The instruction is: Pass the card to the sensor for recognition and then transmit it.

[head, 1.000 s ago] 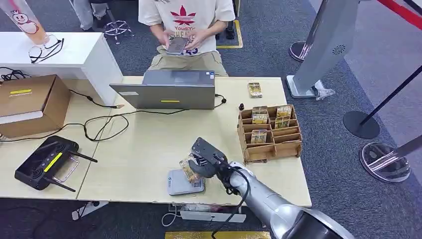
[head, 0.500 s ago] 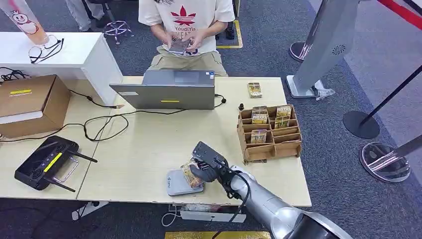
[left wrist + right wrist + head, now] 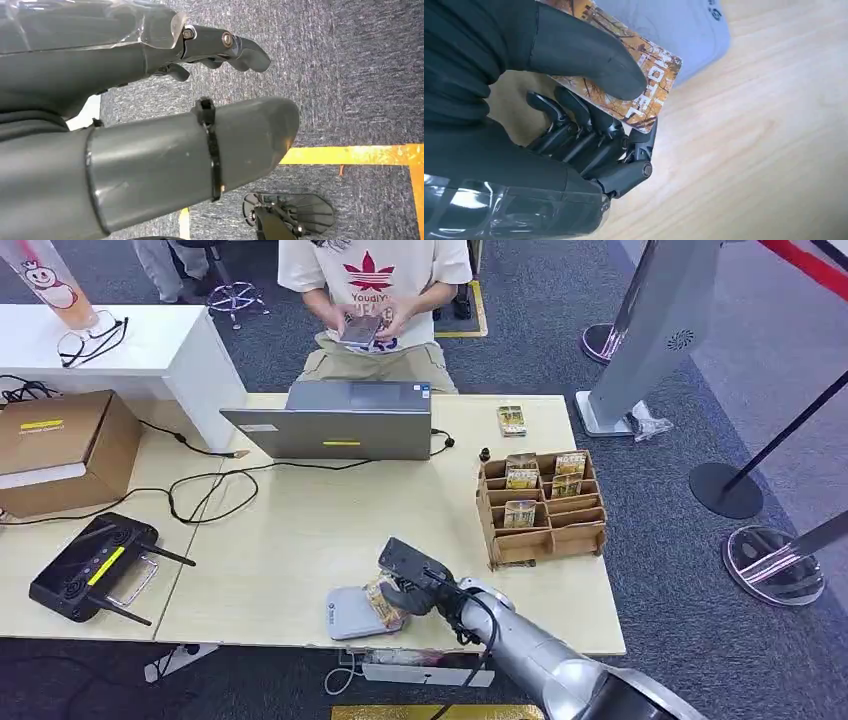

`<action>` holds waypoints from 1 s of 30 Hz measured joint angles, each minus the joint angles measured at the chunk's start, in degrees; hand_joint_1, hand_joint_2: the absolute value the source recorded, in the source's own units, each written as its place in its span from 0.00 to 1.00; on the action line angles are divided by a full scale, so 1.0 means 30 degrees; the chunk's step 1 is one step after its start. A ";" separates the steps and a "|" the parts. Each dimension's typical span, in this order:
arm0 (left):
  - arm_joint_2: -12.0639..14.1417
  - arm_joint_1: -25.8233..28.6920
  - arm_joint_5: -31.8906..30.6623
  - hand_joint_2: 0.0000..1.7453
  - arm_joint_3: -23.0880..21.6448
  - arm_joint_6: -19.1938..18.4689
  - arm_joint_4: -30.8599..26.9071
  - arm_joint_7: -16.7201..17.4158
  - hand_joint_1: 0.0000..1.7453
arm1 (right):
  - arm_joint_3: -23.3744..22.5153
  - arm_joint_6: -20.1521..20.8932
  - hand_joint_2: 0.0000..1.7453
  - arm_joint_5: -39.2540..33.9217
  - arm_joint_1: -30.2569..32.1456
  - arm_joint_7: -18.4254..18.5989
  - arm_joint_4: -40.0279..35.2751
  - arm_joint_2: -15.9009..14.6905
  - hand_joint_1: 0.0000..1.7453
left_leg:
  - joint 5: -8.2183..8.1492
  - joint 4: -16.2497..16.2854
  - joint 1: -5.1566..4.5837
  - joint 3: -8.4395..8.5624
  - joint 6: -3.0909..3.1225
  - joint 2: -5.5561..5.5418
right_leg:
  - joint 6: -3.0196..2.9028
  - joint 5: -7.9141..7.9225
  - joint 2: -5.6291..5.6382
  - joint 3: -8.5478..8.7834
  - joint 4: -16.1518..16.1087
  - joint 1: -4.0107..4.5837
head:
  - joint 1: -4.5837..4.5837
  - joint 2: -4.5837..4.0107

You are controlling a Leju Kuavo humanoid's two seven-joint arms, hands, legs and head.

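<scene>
The card [image 3: 383,600] is pinched by the right hand [image 3: 408,585] over the grey sensor [image 3: 352,612], lower centre. Five cards are held in the wooden rack [image 3: 543,506] at centre right. The left hand [image 3: 150,100] is seen empty, fingers apart.

A big pale wooden table [image 3: 290,540] is seen in the middle of the room. It is made of two tops pushed together. A white counter [image 3: 150,350] is set at its far left corner. The floor [image 3: 660,500] is covered with dark grey-blue carpet, and a lighter grey strip is seen at the far right. Yellow tape lines [image 3: 350,154] are stuck on the carpet. A tall grey stand [image 3: 660,330] is placed on the floor to the right of the table. Round black post bases [image 3: 725,490] are set near it. A chair's metal foot [image 3: 235,295] is seen at the back. The room is lit evenly.
</scene>
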 joint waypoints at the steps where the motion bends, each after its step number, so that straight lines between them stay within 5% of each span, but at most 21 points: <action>1: 0.0000 -0.0005 0.0000 0.00 -0.0043 0.0000 0.0000 0.0000 0.00 | 0.0051 0.0000 1.00 0.0028 -0.0003 0.0000 0.0000 0.0000 1.00 | 0.0000 0.0000 0.0000 0.0000 0.0000 0.0000 | 0.0000 0.0000 0.0000 0.0000 0.0000 0.0000 | -0.0007 0.0000; 30: 0.0000 -0.0043 0.0036 0.00 -0.0073 0.0029 0.0000 0.0095 0.00 | 0.1289 -0.0335 1.00 0.1653 -0.0198 0.1981 0.0226 -0.0190 1.00 | -0.0003 0.0000 -0.0003 0.0108 0.0001 0.0015 | 0.0000 0.0000 0.0021 0.0091 -0.0006 -0.0001 | 0.0000 0.0000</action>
